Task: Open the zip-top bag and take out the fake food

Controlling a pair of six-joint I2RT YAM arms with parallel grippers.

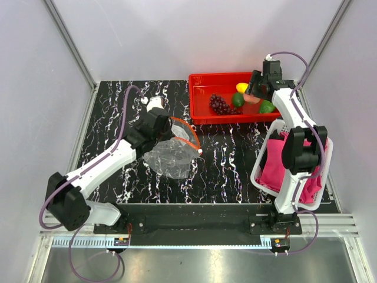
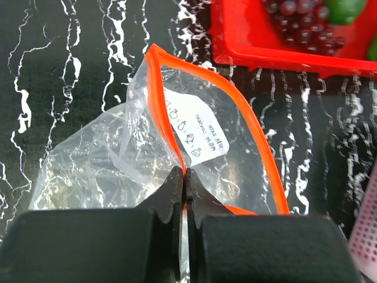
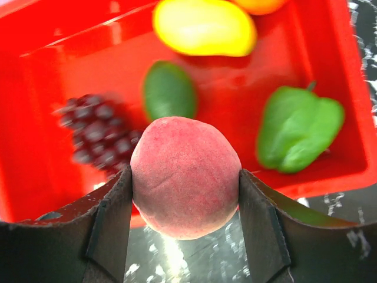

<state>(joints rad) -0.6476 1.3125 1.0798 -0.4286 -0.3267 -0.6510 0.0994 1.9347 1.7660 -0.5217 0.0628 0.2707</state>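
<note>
The zip-top bag (image 1: 172,154) hangs from my left gripper above the black marbled table with its mouth gaping and a white label inside. My left gripper (image 2: 185,175) is shut on the bag's orange-red zip strip (image 2: 160,100). My right gripper (image 3: 184,180) is shut on a pink-red peach (image 3: 185,147), held over the near rim of the red tray (image 1: 203,79). In the tray lie fake food pieces: a purple grape bunch (image 3: 97,132), a yellow fruit (image 3: 203,26), a green oval piece (image 3: 169,89), a green pepper (image 3: 300,127) and an orange ball (image 3: 259,5).
A white basket (image 1: 259,177) holding pink cloths (image 1: 277,165) stands at the right, beside the right arm. White walls close in the table on three sides. The tray's corner (image 2: 235,41) shows just beyond the bag in the left wrist view.
</note>
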